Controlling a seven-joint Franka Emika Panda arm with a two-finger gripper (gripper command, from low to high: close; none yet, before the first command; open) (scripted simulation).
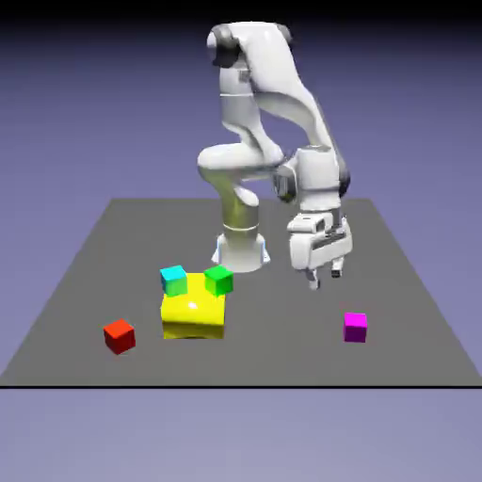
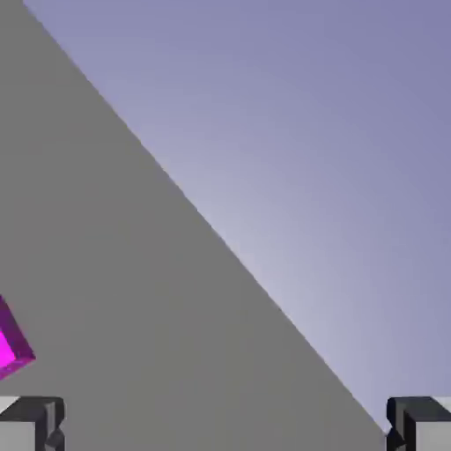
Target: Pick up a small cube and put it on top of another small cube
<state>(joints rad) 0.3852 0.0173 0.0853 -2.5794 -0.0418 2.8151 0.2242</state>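
The exterior view looks down from above and well back, taking in the whole grey table (image 1: 395, 311) with the arm at twelve o'clock. The hand view sits close over the table (image 2: 132, 335), rolled so the table's edge runs from eleven to five o'clock. Both views share the magenta cube (image 1: 355, 327) (image 2: 11, 348).

Grey table (image 1: 395, 311), plain blue-violet backdrop (image 1: 94, 113), darker toward the top

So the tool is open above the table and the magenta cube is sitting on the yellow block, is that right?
Not quite. The magenta cube sits alone on the table, off toward the exterior view's right, apart from the yellow block. The tool is open above the table, as you said.
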